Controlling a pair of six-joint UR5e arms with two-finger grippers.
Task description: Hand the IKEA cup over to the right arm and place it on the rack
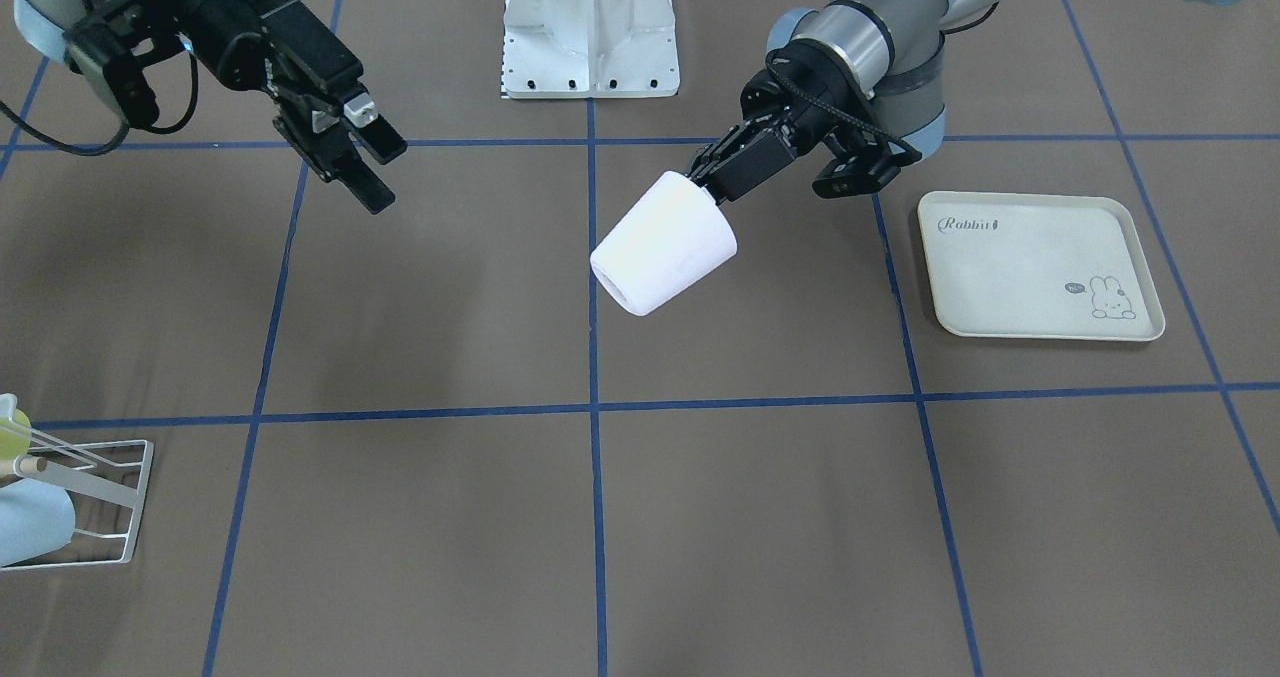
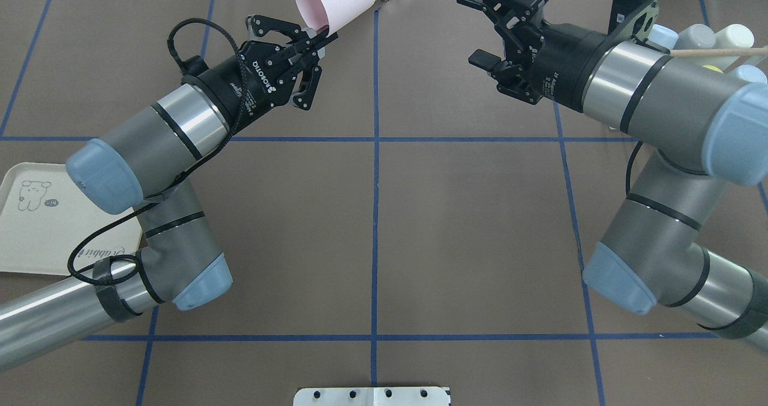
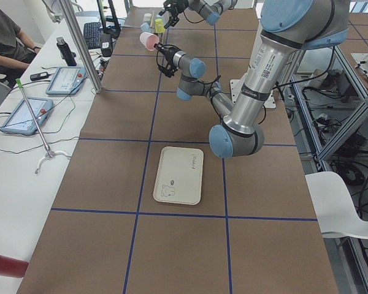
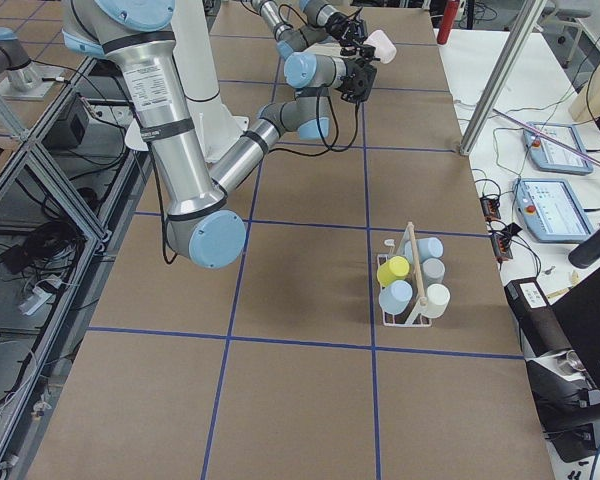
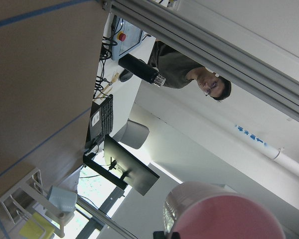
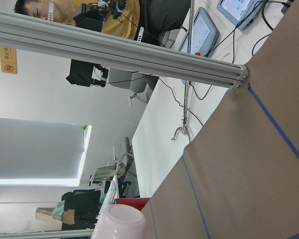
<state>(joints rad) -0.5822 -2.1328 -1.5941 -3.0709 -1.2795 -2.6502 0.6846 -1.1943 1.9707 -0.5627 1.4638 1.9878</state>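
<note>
My left gripper (image 1: 705, 185) (image 2: 321, 37) is shut on the rim of the pale pink IKEA cup (image 1: 665, 247) (image 2: 333, 1). It holds the cup tilted in the air over the table's middle line, bottom pointing away from the wrist. The cup also shows in the left wrist view (image 5: 224, 214) and the right wrist view (image 6: 120, 224). My right gripper (image 1: 378, 169) (image 2: 480, 28) hangs open and empty, well apart from the cup and facing it. The white wire rack (image 1: 95, 502) (image 4: 412, 290) with its wooden dowel stands on the right arm's side and holds several cups.
A cream rabbit-print tray (image 1: 1040, 267) (image 2: 36, 226) lies flat on the left arm's side. The white robot base plate (image 1: 590, 32) sits at the table's middle edge. A side table with tablets (image 3: 24, 113) and a seated person (image 3: 3, 43) runs along the far side.
</note>
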